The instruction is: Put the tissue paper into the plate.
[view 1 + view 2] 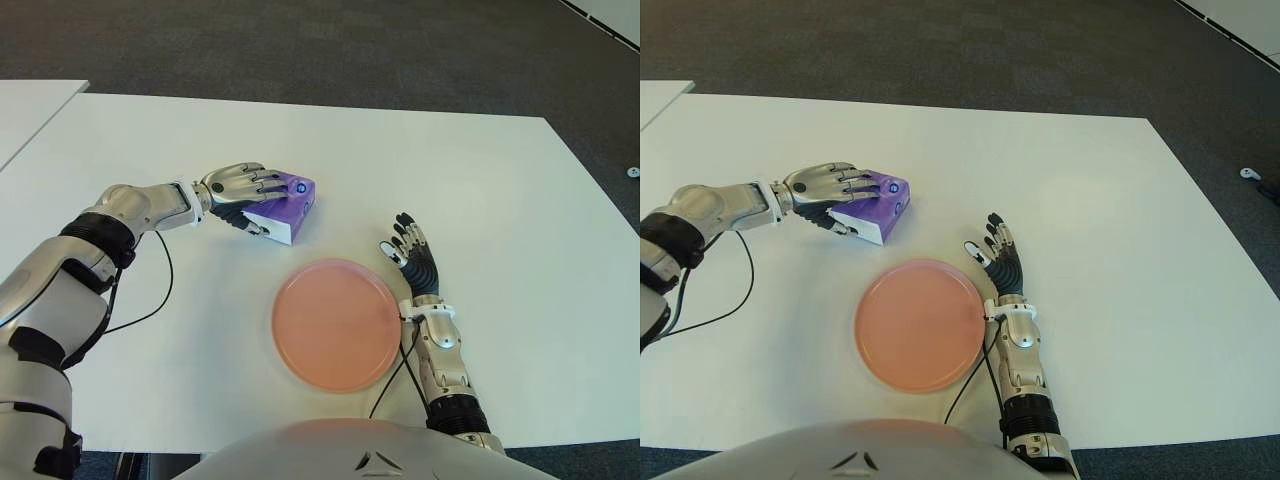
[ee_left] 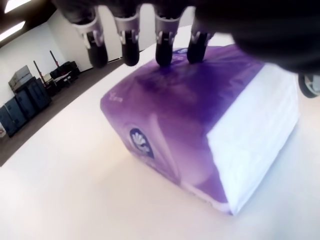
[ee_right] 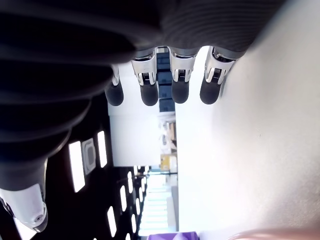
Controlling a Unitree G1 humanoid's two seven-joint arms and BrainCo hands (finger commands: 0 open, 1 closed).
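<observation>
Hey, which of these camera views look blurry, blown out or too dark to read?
Left wrist view: purple plastic tissue pack soft and blurred, its white end glaring. Right wrist view: white table blown out, right hand a dark silhouette. Eye views: evenly lit, round pink plate and left hand clear.

A purple-and-white tissue pack (image 1: 285,205) and a salmon-pink plate (image 1: 336,323) lie on a white table (image 1: 500,190).
</observation>
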